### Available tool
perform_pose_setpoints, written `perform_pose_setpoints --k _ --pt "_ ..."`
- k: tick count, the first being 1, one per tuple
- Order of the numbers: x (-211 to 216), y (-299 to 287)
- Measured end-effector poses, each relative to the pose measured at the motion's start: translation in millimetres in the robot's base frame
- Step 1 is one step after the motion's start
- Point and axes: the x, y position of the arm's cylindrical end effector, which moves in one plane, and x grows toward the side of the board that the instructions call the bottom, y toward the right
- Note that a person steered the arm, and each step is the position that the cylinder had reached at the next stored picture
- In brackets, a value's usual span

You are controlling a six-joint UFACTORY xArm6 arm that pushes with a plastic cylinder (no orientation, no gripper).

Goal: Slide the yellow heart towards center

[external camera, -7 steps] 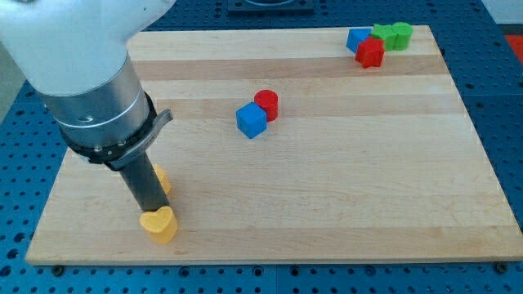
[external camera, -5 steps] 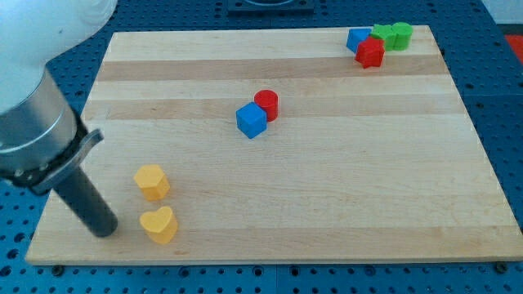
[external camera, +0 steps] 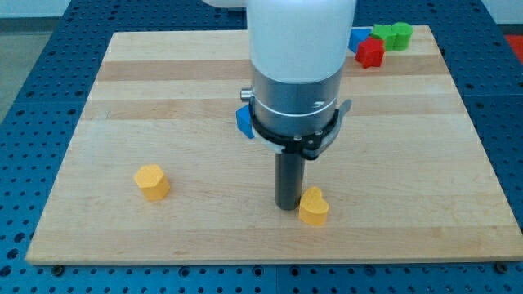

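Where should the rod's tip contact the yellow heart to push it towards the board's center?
Probably its lower-right flank, coming from the view's bottom right: the yellow heart sits below center, so it needs an up-left push. My tip now sits at its left, the wrong side.

Single camera, high front view, angled down over whole wooden board (external camera: 425, 163).

Bright, even overhead light. Surface (external camera: 163, 98) evenly lit, no glare. Soft short shadows under yellow heart (external camera: 313, 207) and my tip (external camera: 285, 207). Focus sharp throughout; white arm housing (external camera: 301, 33) near overexposed. No visible edge distortion.
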Motion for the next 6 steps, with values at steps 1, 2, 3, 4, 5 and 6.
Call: perform_pose_setpoints --k 1,2,3,4,5,6 --pt "31.9 -14.4" --pt "31.9 23.7" --pt "-9.8 43.9" --pt "-64.1 59.8" --pt "-97.3 77.1" --pt "-65.7 63.6"
